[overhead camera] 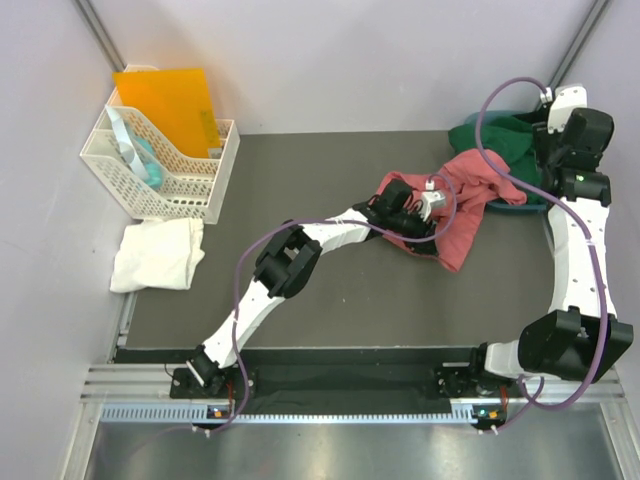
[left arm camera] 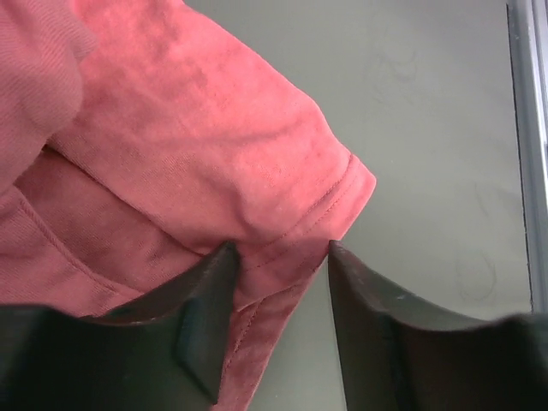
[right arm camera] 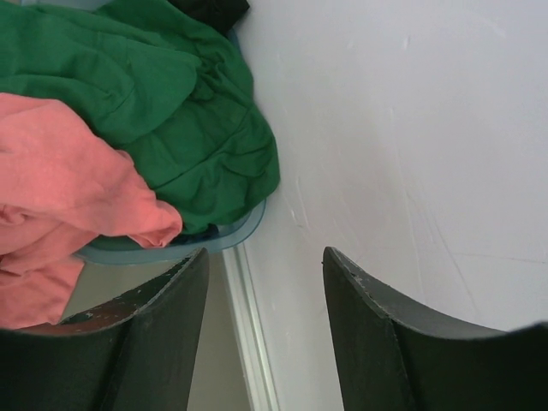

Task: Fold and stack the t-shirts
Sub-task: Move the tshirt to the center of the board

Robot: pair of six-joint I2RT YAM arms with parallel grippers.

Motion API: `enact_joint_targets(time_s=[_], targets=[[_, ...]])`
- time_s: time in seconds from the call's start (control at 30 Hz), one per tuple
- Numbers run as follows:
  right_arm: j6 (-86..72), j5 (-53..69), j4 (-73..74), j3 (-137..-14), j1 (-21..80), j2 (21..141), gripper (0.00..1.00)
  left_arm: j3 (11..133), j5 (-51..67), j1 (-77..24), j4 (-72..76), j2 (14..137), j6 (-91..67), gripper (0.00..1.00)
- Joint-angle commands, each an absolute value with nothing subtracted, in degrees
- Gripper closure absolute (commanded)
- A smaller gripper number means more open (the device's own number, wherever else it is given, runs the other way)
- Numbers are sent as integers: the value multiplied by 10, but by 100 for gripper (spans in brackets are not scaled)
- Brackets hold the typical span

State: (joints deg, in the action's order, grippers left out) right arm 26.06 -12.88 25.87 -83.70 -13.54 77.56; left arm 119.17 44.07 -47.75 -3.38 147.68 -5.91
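White t-shirt [overhead camera: 158, 254]: folded at left edge of table [overhead camera: 330, 300], just beside lattice basket [overhead camera: 175, 195]. Salmon-pink t-shirt [overhead camera: 472, 205]: mid-right, trailing out of blue tub [right arm camera: 163, 248] onto table. Left gripper [left arm camera: 281, 248]: jaws apart, astride its sleeve hem; contact possibly light, hard to tell. Green t-shirt [overhead camera: 500, 135]: heaped in tub. Right gripper [right arm camera: 265, 257]: jaws apart, empty, near wall [right arm camera: 411, 128].
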Motion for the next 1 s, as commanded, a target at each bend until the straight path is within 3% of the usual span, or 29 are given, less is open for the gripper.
enact_joint_targets(time_s=[0.0, 0.1, 0.37, 0.57, 0.7, 0.97], targets=[[239, -116, 254, -861, -135, 763, 45, 1216, 438, -481, -8, 1473, -59, 66], [236, -112, 256, -865, -132, 761, 46, 1205, 424, -480, -9, 1471, -55, 100], [236, -108, 258, -865, -124, 755, 50, 1165, 366, -481, -15, 1439, -26, 100], [236, -95, 267, -853, -111, 755, 50, 1150, 276, -476, -104, 1326, 102, 100], [246, -91, 265, -831, -87, 756, 49, 1158, 279, -442, -172, 1231, 178, 100], [272, -60, 272, -850, -41, 790, 43, 1213, 244, -403, -485, 1115, 432, 100]])
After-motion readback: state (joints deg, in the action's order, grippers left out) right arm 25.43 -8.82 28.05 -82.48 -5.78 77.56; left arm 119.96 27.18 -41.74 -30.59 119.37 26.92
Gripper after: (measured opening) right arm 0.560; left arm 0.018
